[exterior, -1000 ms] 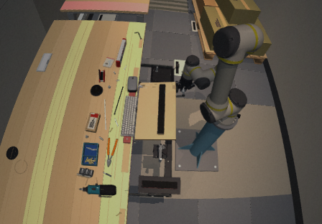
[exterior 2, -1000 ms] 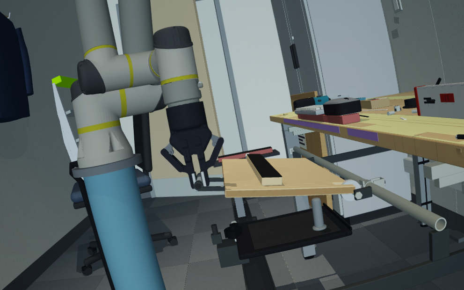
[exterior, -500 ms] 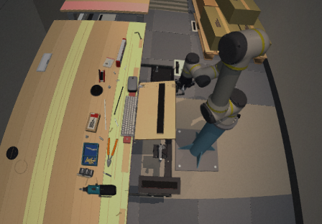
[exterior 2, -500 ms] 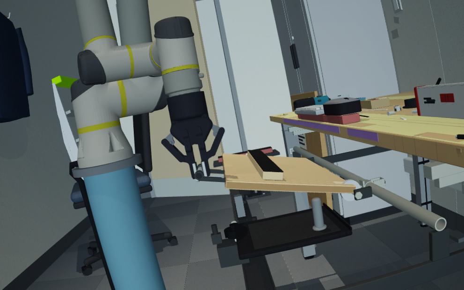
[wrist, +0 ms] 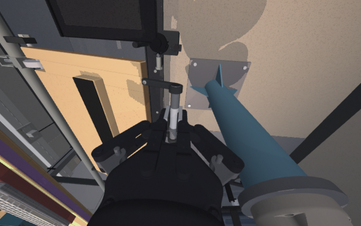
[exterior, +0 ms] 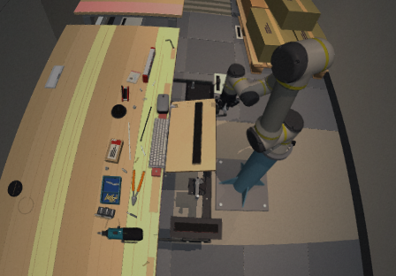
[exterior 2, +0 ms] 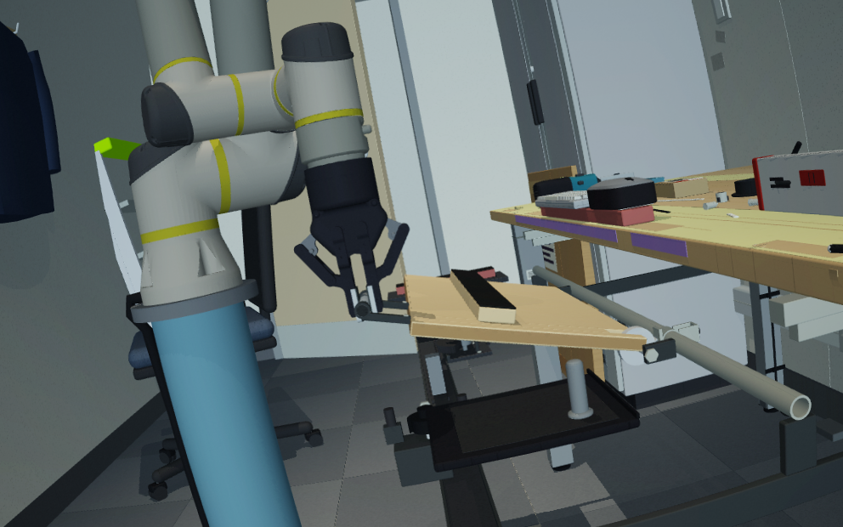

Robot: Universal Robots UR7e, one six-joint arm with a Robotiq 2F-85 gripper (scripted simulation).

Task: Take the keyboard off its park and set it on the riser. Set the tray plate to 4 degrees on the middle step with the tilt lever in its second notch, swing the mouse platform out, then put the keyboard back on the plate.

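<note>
The keyboard [exterior: 158, 143] lies on red riser blocks at the desk's near edge, seen from the second side camera as a pale slab [exterior 2: 562, 200]. The wooden tray plate [exterior: 192, 135] [exterior 2: 523, 316] [wrist: 92, 92] hangs beside the desk, tilted, with a black wrist-rest strip [exterior: 197, 132] along its middle. The tilt lever's grey handle [wrist: 173, 112] at the plate's outer edge is clamped in my closed gripper [exterior 2: 366, 303] [wrist: 173, 123] [exterior: 222, 105]. The black mouse platform [exterior 2: 529, 419] [exterior: 196, 228] sits low under the plate, with a grey post [exterior 2: 577, 388] on it.
The long wooden desk [exterior: 84, 147] carries a black mouse [exterior: 163, 103], pliers [exterior: 136, 185], a drill [exterior: 123, 234] and small boxes. A grey rail [exterior 2: 693, 347] runs under the desk edge. My blue pedestal [exterior: 249, 173] stands right of the plate. Cardboard boxes [exterior: 278, 9] are stacked behind.
</note>
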